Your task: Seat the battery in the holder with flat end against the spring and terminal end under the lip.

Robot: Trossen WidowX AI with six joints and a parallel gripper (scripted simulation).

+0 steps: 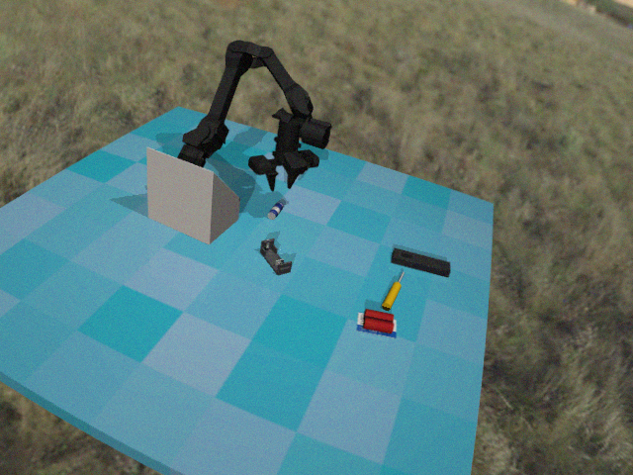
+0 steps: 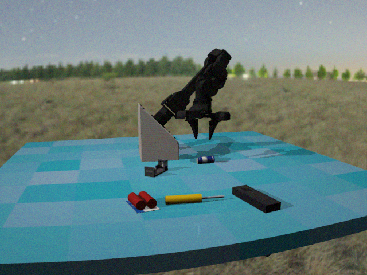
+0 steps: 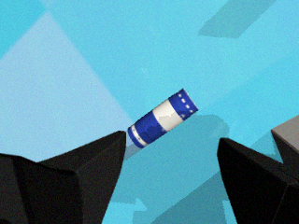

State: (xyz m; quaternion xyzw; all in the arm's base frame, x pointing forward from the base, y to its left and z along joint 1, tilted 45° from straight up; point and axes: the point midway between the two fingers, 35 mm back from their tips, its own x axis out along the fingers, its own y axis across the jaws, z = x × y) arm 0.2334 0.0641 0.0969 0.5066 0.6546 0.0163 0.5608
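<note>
One battery (image 1: pixel 276 209) (image 2: pixel 205 160) (image 3: pixel 163 119) lies on its side on the tabletop (image 1: pixel 265 332) (image 2: pixel 97 234) (image 3: pixel 51 65) in the top view, apart from your holder (image 1: pixel 276 256) (image 2: pixel 156 169); grasping, seating and release remain. Its long axis runs across the holder's. Exterior view: your end effector (image 1: pixel 281 188) (image 2: pixel 203 138) (image 3: pixel 172 143) hangs above it, about half open, holding nothing. Wrist view: the battery points diagonally, lower left to upper right; you cannot confirm which end is the terminal.

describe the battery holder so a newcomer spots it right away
Find the pale wedge-shaped block on the blue checkered table. Just beside it sits a small dark holder. Unlike the solid black bar, it has raised ends.
</note>
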